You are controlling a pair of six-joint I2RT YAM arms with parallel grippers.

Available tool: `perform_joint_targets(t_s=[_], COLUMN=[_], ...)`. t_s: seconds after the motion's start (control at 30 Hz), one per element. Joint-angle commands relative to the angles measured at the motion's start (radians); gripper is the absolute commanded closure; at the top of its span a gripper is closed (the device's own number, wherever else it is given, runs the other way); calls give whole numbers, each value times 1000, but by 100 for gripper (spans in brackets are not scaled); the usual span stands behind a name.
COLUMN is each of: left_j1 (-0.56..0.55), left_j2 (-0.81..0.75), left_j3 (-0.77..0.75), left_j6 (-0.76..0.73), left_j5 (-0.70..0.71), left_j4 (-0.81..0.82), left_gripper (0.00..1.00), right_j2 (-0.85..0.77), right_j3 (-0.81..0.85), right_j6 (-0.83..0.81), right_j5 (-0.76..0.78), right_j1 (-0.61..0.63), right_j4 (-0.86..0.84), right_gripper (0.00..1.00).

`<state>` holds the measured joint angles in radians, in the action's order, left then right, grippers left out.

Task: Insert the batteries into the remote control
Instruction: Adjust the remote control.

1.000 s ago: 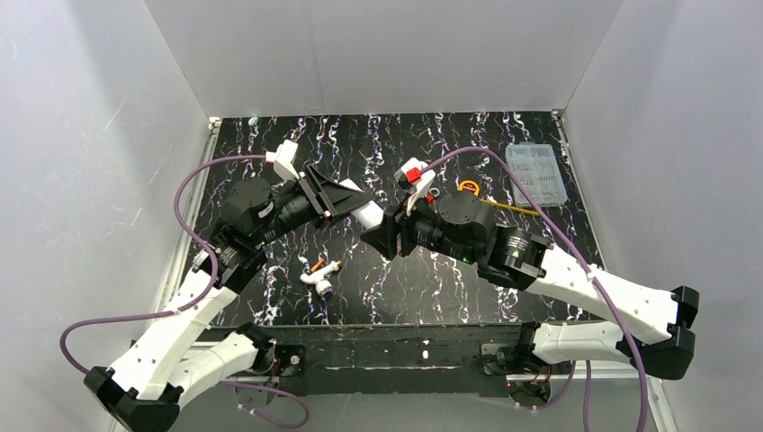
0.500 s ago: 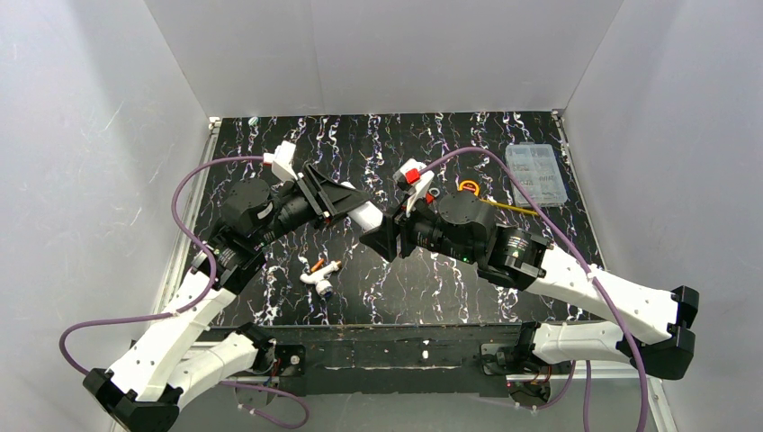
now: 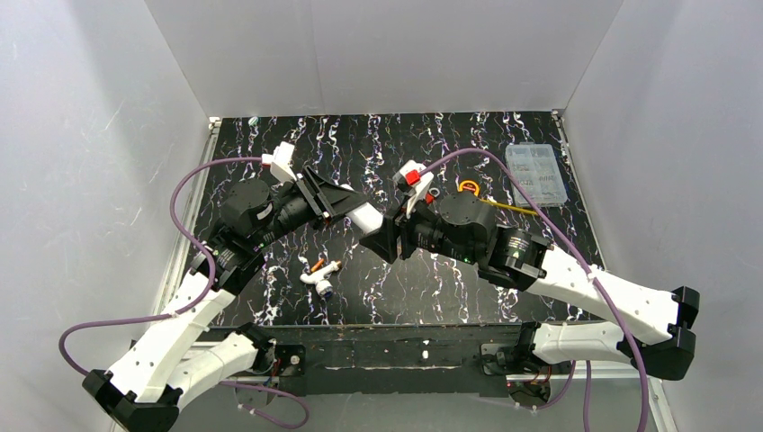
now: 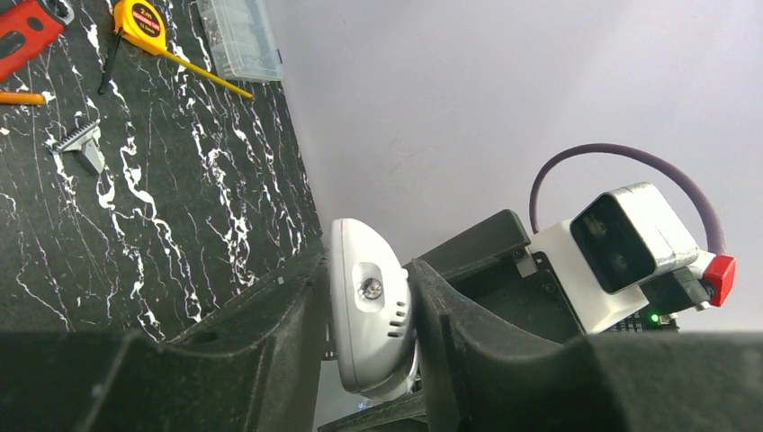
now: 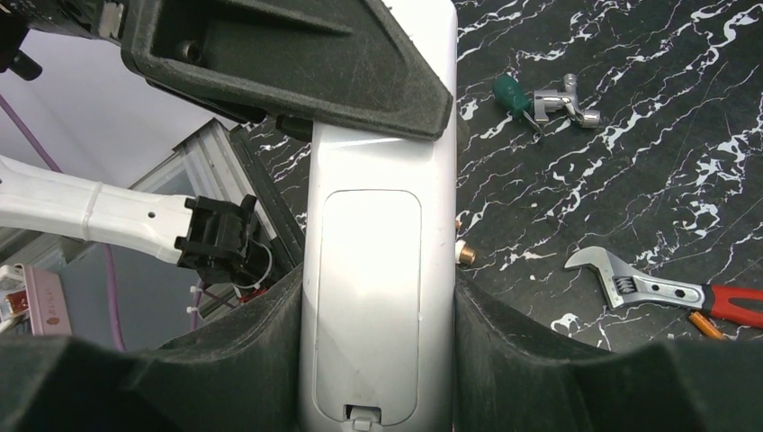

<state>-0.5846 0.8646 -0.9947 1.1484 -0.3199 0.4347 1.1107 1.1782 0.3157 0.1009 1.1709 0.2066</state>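
Two arms share the slim white rectangular remote control (image 3: 367,216) in the air above the black marbled table (image 3: 468,144).
We see the left gripper (image 4: 369,310) with its jaws pinching one end of the remote control. The right gripper (image 5: 378,306) has its jaws clamped on the long sides of the other end, with the closed back cover facing its camera. A thin orange cylindrical battery (image 5: 705,325) lies on the table just beside the red-handled adjustable wrench (image 5: 666,292).
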Motion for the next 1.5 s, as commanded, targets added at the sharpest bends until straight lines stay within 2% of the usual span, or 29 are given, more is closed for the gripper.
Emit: perform_joint_targets(t_s=[0.0, 0.13, 0.33, 0.47, 0.67, 0.73, 0.8, 1.03, 1.23, 1.33, 1.47], left_j1=[-4, -4, -6, -6, -8, -8, -8, -8, -7, -7, -8], left_j2=[-26, -24, -15, -16, -14, -12, -11, -50, -65, -67, -76], left_j3=[-6, -6, -13, -11, -2, 17, 31, 57, 50, 59, 74], left_j6=[-13, -11, -7, -11, -5, 10, 20, -11, -41, -36, -35], left_j5=[-1, -1, -13, -15, -36, -48, -67, -105, -198, -249, -296], left_j4=[40, 38, 44, 40, 61, 95, 121, 140, 131, 144, 146], left_gripper=[66, 75, 98, 100, 100, 100, 100, 100, 100, 100, 100], right_j2=[-38, -41, -40, -43, -65, -84, -104, -176, -272, -315, -365], right_j3=[-10, -13, -12, -8, -15, -23, -28, -34, -75, -109, -156], right_j6=[8, 8, 7, 6, -3, -11, -25, -46, -86, -176, -301], right_j5=[-3, 4, 6, 8, -17, -29, -48, -146, -109, -110, -152], right_j1=[-1, -1, -1, -1, -1, -1, -1, -1, -1, 0, -1], right_j4=[-64, -65, -67, -67, -73, -77, -77, -52, -33, -24, -1], right_gripper=[99, 99, 99, 97, 48, 40, 36, 32, 36, 42, 43])
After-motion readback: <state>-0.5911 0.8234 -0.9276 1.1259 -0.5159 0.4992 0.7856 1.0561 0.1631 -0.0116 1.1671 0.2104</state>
